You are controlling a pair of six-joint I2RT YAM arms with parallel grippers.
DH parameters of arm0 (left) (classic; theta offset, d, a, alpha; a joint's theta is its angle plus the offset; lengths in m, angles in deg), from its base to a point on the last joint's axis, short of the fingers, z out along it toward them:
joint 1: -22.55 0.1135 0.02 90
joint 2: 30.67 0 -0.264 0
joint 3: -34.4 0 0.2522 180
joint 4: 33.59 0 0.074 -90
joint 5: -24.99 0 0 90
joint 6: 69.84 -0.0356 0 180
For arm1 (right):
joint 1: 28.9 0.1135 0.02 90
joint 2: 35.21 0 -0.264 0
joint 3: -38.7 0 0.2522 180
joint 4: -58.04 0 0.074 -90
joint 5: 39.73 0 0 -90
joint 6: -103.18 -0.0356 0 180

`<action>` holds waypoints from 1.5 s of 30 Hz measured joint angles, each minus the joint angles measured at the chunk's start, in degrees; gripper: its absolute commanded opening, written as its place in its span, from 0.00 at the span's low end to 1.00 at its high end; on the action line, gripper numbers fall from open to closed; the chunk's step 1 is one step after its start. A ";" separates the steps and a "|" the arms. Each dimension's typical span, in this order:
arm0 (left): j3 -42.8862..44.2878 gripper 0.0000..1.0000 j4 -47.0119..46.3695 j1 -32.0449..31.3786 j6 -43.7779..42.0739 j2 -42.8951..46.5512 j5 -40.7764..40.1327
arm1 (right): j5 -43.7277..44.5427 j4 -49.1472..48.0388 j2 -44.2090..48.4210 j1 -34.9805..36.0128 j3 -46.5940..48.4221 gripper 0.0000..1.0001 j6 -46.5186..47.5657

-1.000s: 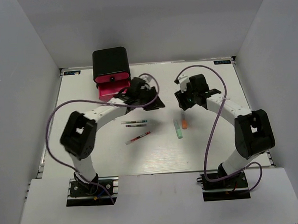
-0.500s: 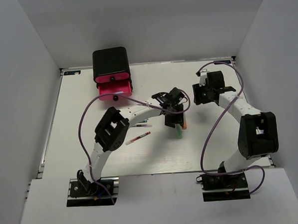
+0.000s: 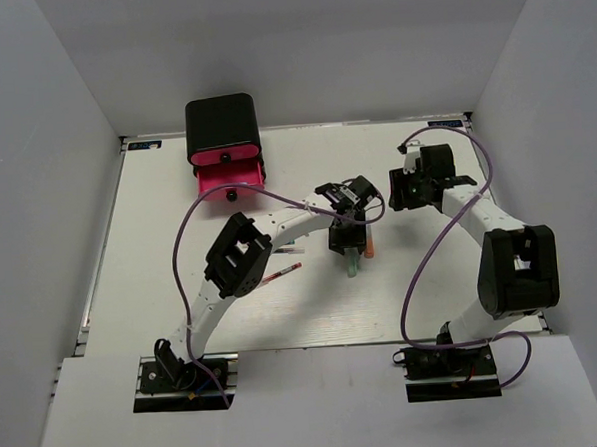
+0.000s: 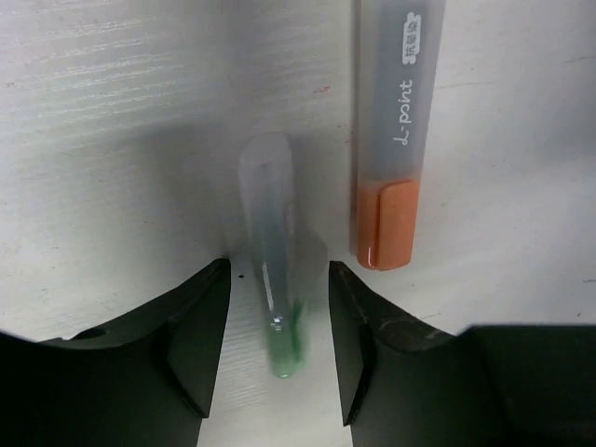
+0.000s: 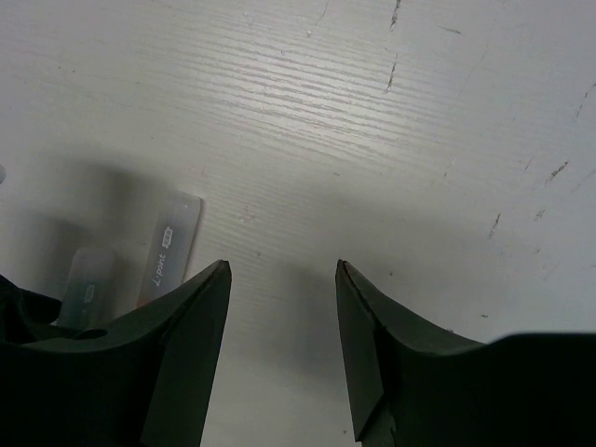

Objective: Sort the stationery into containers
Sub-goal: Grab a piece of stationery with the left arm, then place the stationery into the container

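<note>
My left gripper (image 3: pixel 346 245) (image 4: pixel 279 270) is open and low over the table, one jaw on each side of the green marker (image 3: pixel 355 268) (image 4: pixel 277 307), which lies flat with its clear end pointing away. The orange marker (image 3: pixel 369 247) (image 4: pixel 386 140) lies just right of it. My right gripper (image 3: pixel 407 191) (image 5: pixel 281 270) is open and empty over bare table, to the right of both markers. The red pen (image 3: pixel 277 276) lies left of centre. The whitish pens (image 3: pixel 292 249) are mostly hidden under my left arm. The blue marker and the eraser are out of view.
The black cabinet (image 3: pixel 221 122) stands at the far left with one pink drawer (image 3: pixel 228 180) pulled open. White walls enclose the table on three sides. In the right wrist view the orange marker (image 5: pixel 172 250) and my left gripper's body (image 5: pixel 19 312) show at the left edge.
My left arm has shifted a little and come down around the green marker. My right arm has pulled back to the right, away from the markers.
</note>
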 measured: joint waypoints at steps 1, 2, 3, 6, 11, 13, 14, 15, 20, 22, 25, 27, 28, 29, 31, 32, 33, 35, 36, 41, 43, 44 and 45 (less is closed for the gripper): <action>0.13 0.57 0.15 -0.02 0.04 -0.11 -0.39 | -0.13 0.04 0.22 -0.09 -0.37 0.55 -0.02; 0.17 0.55 0.31 -0.02 0.07 -0.26 -0.63 | -0.22 -0.02 0.57 -0.17 -0.85 0.55 -0.09; 0.35 0.55 0.55 -0.02 0.24 -0.46 -0.79 | -0.33 0.09 0.87 -0.22 -1.22 0.55 -0.15; 2.03 0.52 1.84 -0.09 0.37 -1.40 -1.42 | -0.94 0.04 1.81 -0.33 -2.08 0.55 -0.39; 2.56 0.31 3.98 -0.11 1.16 -1.92 -2.82 | -1.73 -0.31 2.97 -0.48 -2.86 0.55 -0.66; -0.52 0.24 2.69 -0.15 1.27 -0.15 -3.17 | -2.34 -0.33 3.06 -0.48 -2.93 0.55 -0.66; -2.47 0.23 2.36 -0.15 1.51 0.96 -3.50 | -2.64 -0.37 3.08 -0.48 -2.93 0.55 -0.66; -4.42 0.19 2.03 -0.15 1.66 2.14 -3.82 | -2.99 -0.35 3.08 -0.48 -2.95 0.56 -0.63; -9.11 0.08 0.81 -0.07 1.27 5.40 -5.38 | -8.55 -0.35 3.15 -0.50 -3.08 0.63 1.16; -10.80 0.08 0.81 0.20 0.66 6.67 -6.40 | -12.52 -0.66 3.43 -0.48 -3.80 0.63 3.08; -12.11 0.08 0.76 2.21 0.61 9.16 -7.43 | -17.66 -0.76 4.00 -0.48 -5.18 0.54 5.95; -12.13 0.08 -0.11 4.90 1.51 11.82 -7.82 | -20.11 -0.79 4.22 -0.35 -5.86 0.52 7.26; -12.15 0.07 -0.68 6.64 2.23 13.64 -8.02 | -21.00 -0.92 4.22 -0.35 -5.92 0.52 7.93; -12.59 0.07 -1.79 8.59 3.37 15.72 -8.20 | -21.70 -1.14 4.22 -0.35 -5.99 0.50 8.37; -14.58 0.07 -4.48 12.68 6.27 20.63 -8.33 | -22.62 -1.64 4.22 -0.35 -5.99 0.50 9.14; -15.98 0.07 -6.01 14.78 7.89 23.43 -8.31 | -22.99 -1.90 4.22 -0.35 -6.01 0.50 9.44; -17.49 0.07 -7.72 17.11 9.44 26.12 -8.33 | -23.34 -2.21 4.22 -0.33 -6.08 0.50 9.64; -20.00 0.05 -10.71 21.07 12.87 30.27 -8.48 | -23.76 -2.86 4.22 -0.28 -6.23 0.50 9.94; -21.38 0.05 -12.31 22.91 14.75 32.06 -8.55 | -23.89 -3.08 4.22 -0.24 -6.36 0.50 10.10; -27.85 0.04 -18.82 27.56 24.02 36.74 -8.17 | -24.28 -3.45 4.22 -0.09 -6.71 0.50 10.73; -30.42 0.00 -21.35 28.81 28.06 37.35 -7.98 | -24.46 -3.87 4.22 -0.09 -6.73 0.50 10.88; -31.89 0.00 -22.77 29.29 30.16 37.75 -7.96 | -24.59 -4.13 4.22 -0.09 -6.73 0.50 10.91; -33.73 0.00 -24.15 29.88 32.79 38.29 -8.04 | -24.65 -4.42 4.22 -0.09 -6.73 0.50 10.93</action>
